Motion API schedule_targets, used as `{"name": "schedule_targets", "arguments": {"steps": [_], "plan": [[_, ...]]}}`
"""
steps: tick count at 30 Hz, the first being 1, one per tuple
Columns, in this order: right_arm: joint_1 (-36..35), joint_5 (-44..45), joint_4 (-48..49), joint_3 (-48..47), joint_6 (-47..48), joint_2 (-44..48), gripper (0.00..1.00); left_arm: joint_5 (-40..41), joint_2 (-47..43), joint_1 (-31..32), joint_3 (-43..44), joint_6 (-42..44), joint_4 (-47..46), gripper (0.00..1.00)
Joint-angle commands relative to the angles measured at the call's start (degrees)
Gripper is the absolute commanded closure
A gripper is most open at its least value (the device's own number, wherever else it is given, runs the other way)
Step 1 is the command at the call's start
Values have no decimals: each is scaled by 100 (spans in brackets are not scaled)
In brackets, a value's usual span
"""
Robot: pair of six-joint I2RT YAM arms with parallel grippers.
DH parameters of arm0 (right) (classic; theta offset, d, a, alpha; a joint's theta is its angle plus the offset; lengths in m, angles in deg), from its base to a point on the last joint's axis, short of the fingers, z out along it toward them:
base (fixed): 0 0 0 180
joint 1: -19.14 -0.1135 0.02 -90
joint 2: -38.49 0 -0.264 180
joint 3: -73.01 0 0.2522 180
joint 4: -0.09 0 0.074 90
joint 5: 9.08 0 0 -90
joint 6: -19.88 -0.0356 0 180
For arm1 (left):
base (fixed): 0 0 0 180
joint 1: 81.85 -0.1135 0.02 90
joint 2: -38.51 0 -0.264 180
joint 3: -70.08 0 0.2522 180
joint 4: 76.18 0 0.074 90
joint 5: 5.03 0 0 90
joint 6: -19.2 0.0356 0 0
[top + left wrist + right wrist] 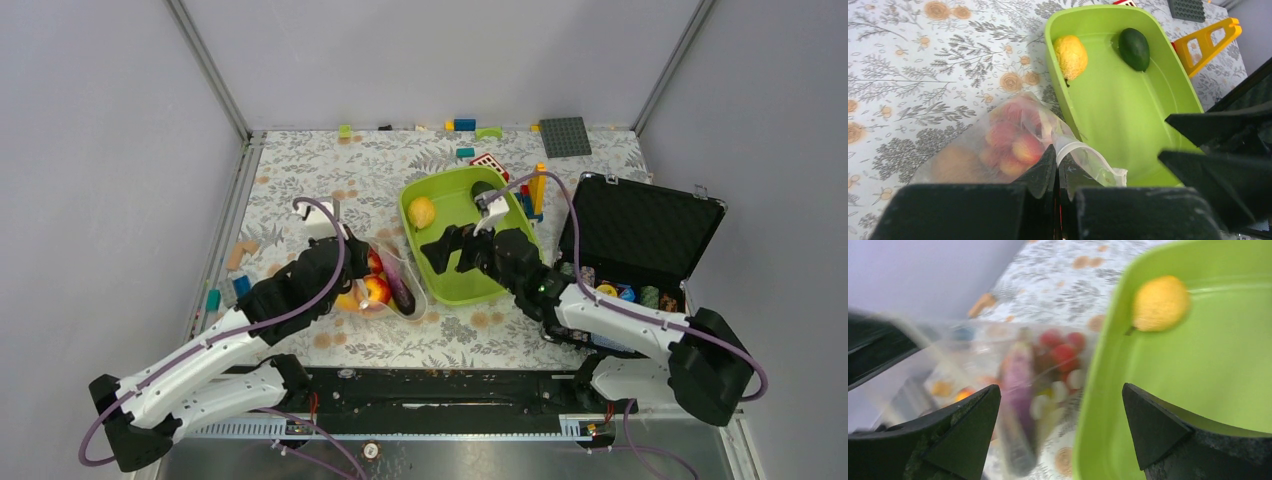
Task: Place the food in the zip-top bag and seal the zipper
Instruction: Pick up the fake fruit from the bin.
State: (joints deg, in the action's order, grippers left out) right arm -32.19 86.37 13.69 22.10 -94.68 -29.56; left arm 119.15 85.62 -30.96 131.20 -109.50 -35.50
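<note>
The clear zip-top bag (pixel 388 287) lies on the floral cloth just left of the lime-green tray (pixel 461 288). Inside the bag are a red apple (pixel 377 290), a purple eggplant (pixel 402 297) and red grapes (pixel 1064 352). My left gripper (pixel 1058 159) is shut on the bag's mouth edge, where the zipper (pixel 1089 153) curls up in a loop. A yellow pear (pixel 1071 56) and a dark green fruit (pixel 1134 48) sit in the tray. My right gripper (pixel 1060 390) hangs open over the tray's left rim, holding nothing.
An open black case (pixel 640 235) with small items stands at the right. Coloured building blocks and a grey baseplate (pixel 565 136) line the far edge. A yellow block piece (pixel 540 185) stands to the right of the tray. More blocks (pixel 240 252) lie at the left.
</note>
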Motion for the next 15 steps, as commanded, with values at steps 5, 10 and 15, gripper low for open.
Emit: {"name": "schedule_targets", "arguments": {"steps": [5, 10, 15], "plan": [[920, 705, -1382, -1190, -951, -1367, 0, 729, -353, -9, -24, -182, -119, 100], [1376, 90, -1487, -2151, -1409, -2587, 0, 772, -310, -4, 2, -219, -44, 100], [1478, -310, -1469, -2960, -1599, -3424, 0, 803, -293, -8, -5, -226, -38, 100]]}}
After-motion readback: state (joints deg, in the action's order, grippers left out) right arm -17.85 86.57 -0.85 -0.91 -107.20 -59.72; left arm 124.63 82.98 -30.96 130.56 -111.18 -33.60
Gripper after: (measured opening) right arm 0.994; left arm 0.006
